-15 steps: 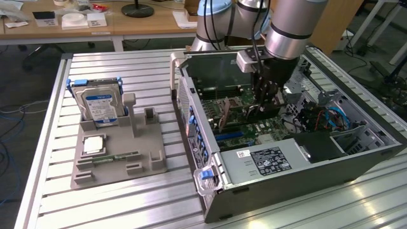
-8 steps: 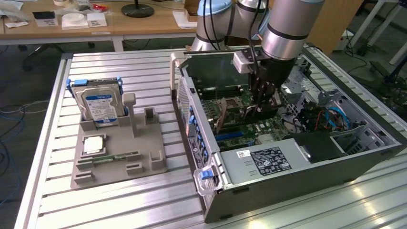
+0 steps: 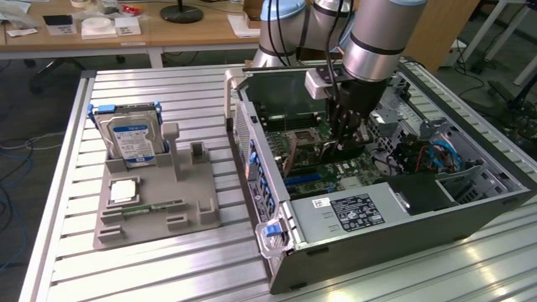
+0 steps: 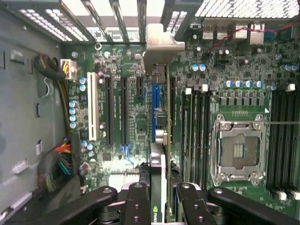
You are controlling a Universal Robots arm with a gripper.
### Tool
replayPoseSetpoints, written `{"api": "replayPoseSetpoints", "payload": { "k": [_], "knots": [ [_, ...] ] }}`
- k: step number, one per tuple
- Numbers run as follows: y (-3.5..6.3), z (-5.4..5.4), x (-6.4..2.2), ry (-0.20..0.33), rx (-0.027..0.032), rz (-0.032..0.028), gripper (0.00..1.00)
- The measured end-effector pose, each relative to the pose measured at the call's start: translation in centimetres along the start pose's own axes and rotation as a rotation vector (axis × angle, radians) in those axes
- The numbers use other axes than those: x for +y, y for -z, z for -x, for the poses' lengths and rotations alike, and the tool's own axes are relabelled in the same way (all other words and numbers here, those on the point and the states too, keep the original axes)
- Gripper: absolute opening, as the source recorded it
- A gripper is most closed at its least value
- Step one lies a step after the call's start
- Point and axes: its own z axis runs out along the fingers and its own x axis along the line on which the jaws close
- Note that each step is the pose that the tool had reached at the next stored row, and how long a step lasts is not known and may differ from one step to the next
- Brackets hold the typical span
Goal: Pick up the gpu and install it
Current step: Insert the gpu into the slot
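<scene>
The gripper [image 4: 159, 199] is clamped narrowly on the gpu [image 4: 158, 164], its black fingers [image 4: 137, 199] pressing either face of the card, which stands on edge inside the computer case [image 3: 419, 242]. Straight past the fingertips the card lines up with the blue expansion slot [image 4: 155, 101], its silver end bracket [image 4: 161, 44] at the far end by the rear grille; whether it is seated I cannot tell. The empty CPU socket [image 4: 239, 150] lies to one side of the gripper, a white slot [image 4: 93, 105] to the other. Well apart, outside the case, a hard drive [image 3: 130, 138] stands in a gray holder [image 3: 160, 223].
</scene>
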Motion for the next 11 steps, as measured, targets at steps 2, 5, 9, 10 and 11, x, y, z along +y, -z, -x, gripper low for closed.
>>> {"api": "replayPoseSetpoints", "payload": {
  "k": [2, 5, 9, 10, 11],
  "knots": [
    [-0.10, -0.01, 0.31, -0.001, 0.0002, 0.0000, 0.26],
    [-0.26, -0.02, 0.52, -0.007, 0.0002, -0.0001, 0.26],
    [-0.37, -0.03, 0.59, -0.025, 0.0008, -0.0005, 0.26],
    [-0.38, -0.03, 0.59, -0.031, 0.0010, -0.0006, 0.26],
    [-0.38, -0.03, 0.60, -0.034, 0.0012, -0.0007, 0.26]
  ]
}}
